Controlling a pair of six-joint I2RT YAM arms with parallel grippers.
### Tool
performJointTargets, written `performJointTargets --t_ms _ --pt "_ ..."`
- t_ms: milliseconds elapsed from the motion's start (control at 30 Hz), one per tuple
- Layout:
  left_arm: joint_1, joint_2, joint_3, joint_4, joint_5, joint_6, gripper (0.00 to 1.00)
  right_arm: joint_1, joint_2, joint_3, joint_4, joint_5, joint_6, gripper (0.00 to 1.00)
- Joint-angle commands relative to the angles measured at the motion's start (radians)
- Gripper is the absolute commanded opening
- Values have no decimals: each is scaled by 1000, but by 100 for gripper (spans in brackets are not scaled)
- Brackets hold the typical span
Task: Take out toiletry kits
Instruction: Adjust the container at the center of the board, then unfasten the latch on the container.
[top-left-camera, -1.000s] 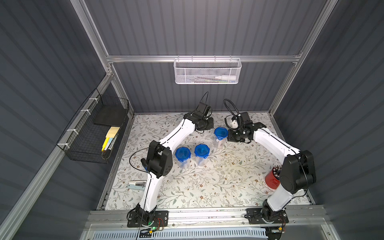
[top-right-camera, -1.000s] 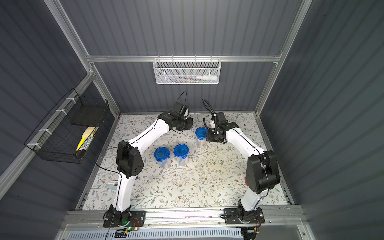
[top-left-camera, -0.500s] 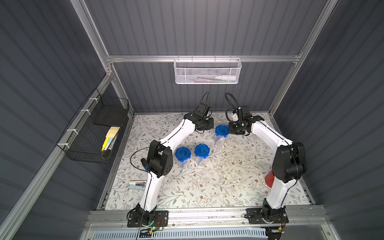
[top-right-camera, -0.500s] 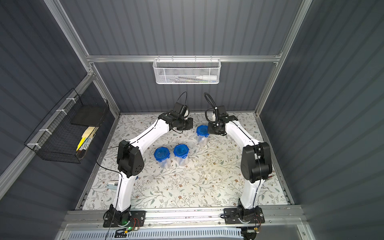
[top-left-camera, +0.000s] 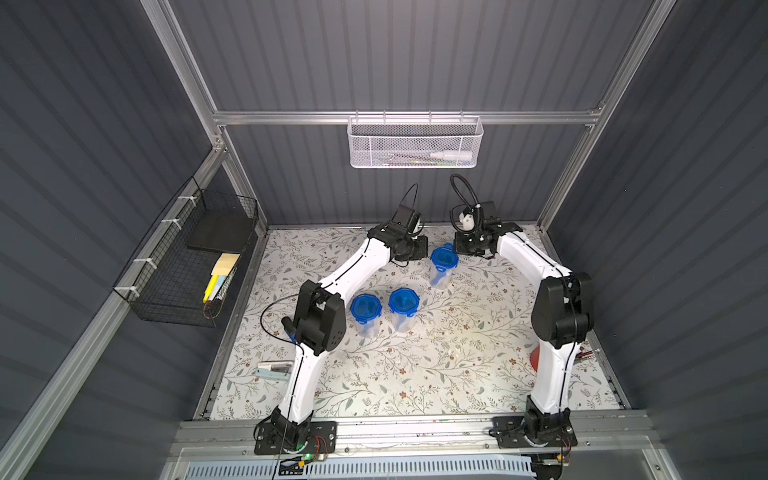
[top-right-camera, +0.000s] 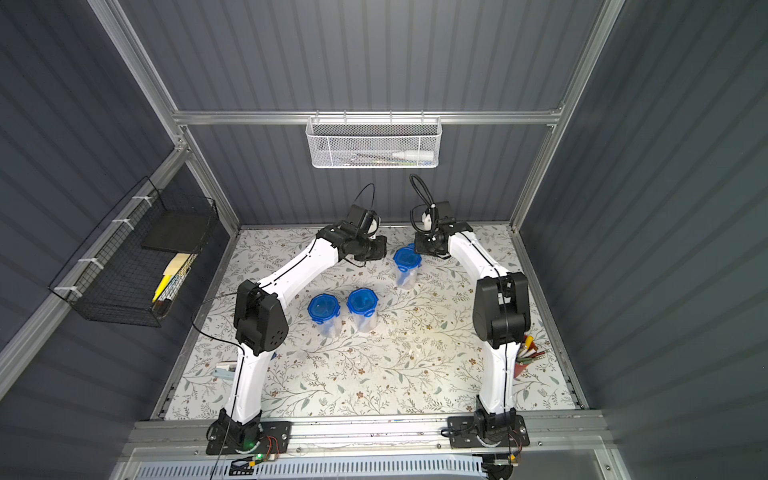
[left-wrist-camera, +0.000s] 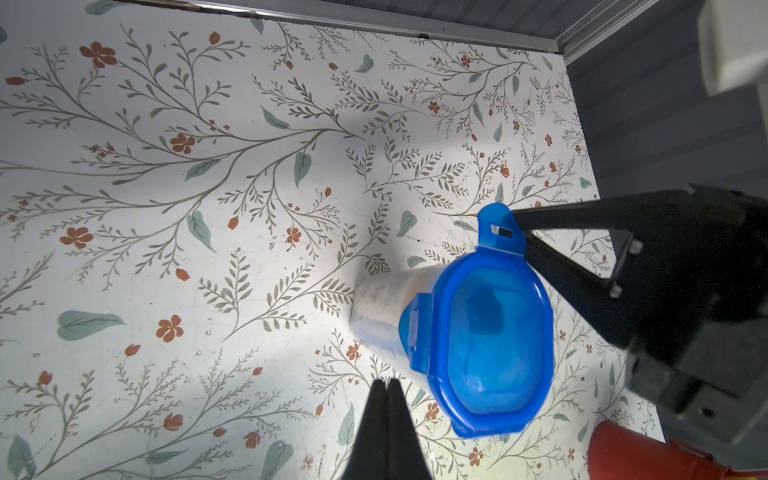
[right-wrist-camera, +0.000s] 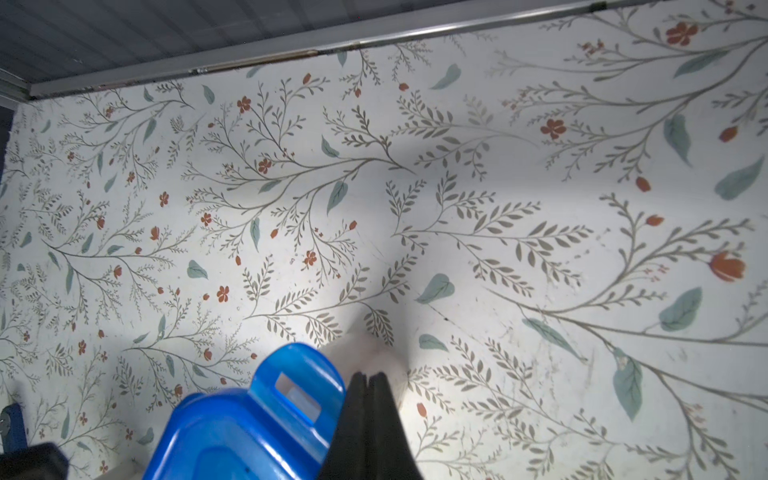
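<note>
left tool (left-wrist-camera: 384, 384) sitting closed, empty, lower centre, beside blue-lidded jar (left-wrist-camera: 490, 332); right tool (right-wrist-camera: 368, 378) hovering closed, empty, beside its raised clip (right-wrist-camera: 297, 388)

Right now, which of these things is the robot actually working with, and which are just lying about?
In the job: far jar, one lid clip flipped up; two nearer jars, lids on; bluish contents, too blurred to name; left fingers and right fingers, both shut.
Lying about: white mesh basket; black wire basket; red cup of pens; small grey gadget.
</note>
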Motion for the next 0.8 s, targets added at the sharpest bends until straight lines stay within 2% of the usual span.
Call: performJointTargets --t_ms 0,133,233,467,633,767 --pt "-20 19 64 -11 17 30 0 -14 -13 21 27 -43 3 0" --pt "-50 32 123 -18 18 48 0 -60 -78 -71 65 -91 38 0" --pt "-75 51 158 -22 26 66 0 -100 -158 -198 141 -206 91 2" --pt "-87 99 149 -7 59 54 0 -152 -320 -518 364 -412 213 14" --pt "-86 138 156 11 79 42 0 -160 -350 -643 550 -562 319 23" --pt "-87 154 149 16 79 42 0 -167 -328 -702 683 -623 394 32"
